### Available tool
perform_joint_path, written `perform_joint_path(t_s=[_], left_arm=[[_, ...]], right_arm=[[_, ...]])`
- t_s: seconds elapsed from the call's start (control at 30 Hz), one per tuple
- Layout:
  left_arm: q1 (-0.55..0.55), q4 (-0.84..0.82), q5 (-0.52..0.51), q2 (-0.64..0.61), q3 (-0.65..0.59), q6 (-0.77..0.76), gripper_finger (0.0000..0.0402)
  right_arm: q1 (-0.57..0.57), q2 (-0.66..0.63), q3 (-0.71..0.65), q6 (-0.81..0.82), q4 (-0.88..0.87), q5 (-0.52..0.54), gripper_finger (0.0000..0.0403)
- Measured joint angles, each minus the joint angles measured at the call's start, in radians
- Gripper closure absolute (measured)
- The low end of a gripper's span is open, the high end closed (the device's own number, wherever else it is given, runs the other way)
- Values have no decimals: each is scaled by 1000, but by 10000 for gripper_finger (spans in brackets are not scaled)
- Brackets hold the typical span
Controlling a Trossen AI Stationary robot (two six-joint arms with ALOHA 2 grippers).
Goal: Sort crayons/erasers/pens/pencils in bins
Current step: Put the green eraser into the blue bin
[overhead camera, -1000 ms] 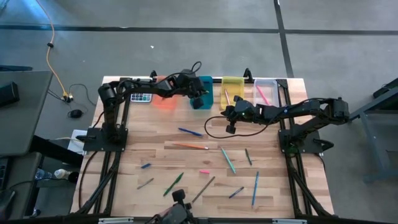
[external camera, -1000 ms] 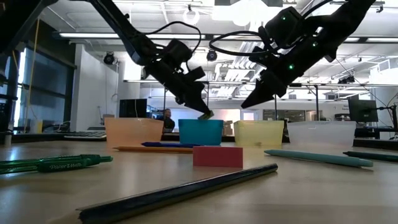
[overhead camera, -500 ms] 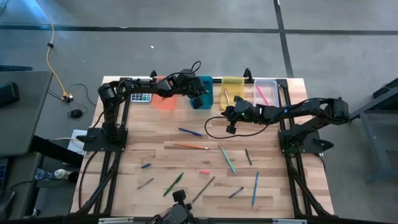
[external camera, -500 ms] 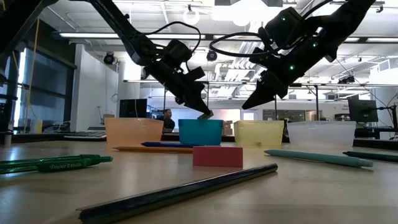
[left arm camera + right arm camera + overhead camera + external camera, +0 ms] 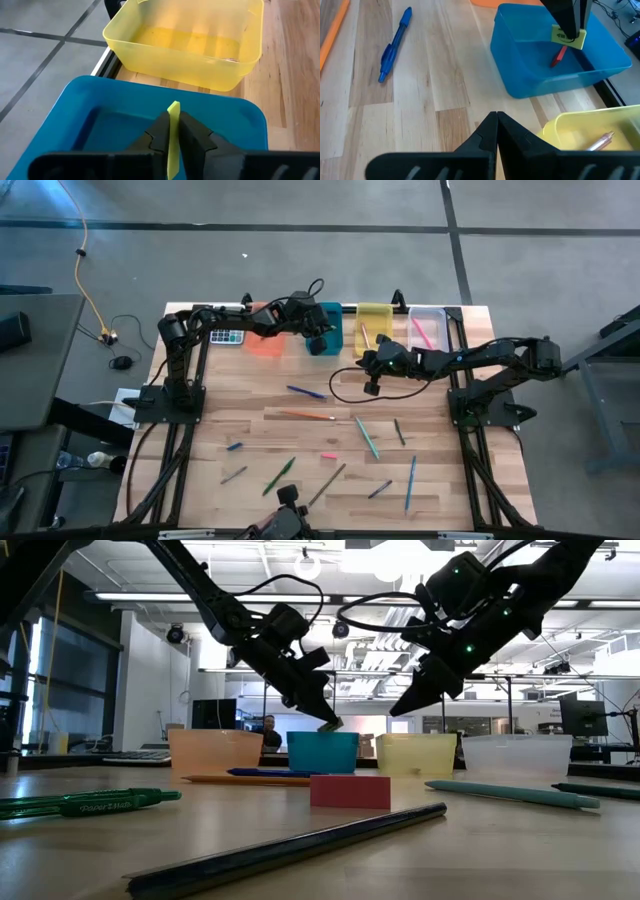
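My left gripper [image 5: 173,131] hangs over the teal-blue bin [image 5: 326,328] at the table's far edge, shut on a yellow-green eraser [image 5: 568,36]. The low view shows that eraser [image 5: 330,725] just above the bin's rim. A red stick [image 5: 559,56] lies inside the bin. My right gripper [image 5: 496,117] is shut and empty. It hovers above bare wood in front of the yellow bin [image 5: 375,325], with its tip [image 5: 396,710] well above the table. An orange bin [image 5: 265,340] and a clear bin [image 5: 428,326] flank these two. My left gripper pinches the eraser's two flat faces [image 5: 173,122] between its two fingers. The fingers slant downward from the table's left. The eraser stands on edge, with one end [image 5: 173,106] sticking out past the fingertips. It is lifted clear, above the inside of the teal-blue bin.
Loose on the wood lie a blue pen [image 5: 305,392], an orange pencil [image 5: 306,416], a teal pen [image 5: 367,437], a pink eraser [image 5: 328,455], a green pen [image 5: 279,476] and several more sticks near the front edge. A calculator [image 5: 228,337] sits left of the orange bin.
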Motion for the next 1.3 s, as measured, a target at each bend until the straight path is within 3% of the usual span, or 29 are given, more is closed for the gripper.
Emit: perform_joint_path(t_s=[0.3, 0.5, 0.93, 1.1, 1.3], left_arm=[[0, -9, -2, 0, 0, -1, 329], [0, -9, -25, -24, 0, 20, 317], [-18, -74, -35, -171, -2, 26, 373], [-38, -20, -19, -193, -49, -10, 396], [-55, 72, -34, -200, -125, -31, 394]], right_arm=[[0, 0, 0, 0, -3, 0, 403], [0, 0, 0, -8, -11, 0, 403], [7, 0, 0, 27, -17, 0, 403], [10, 0, 0, 27, -19, 0, 403], [10, 0, 0, 29, -32, 0, 403]])
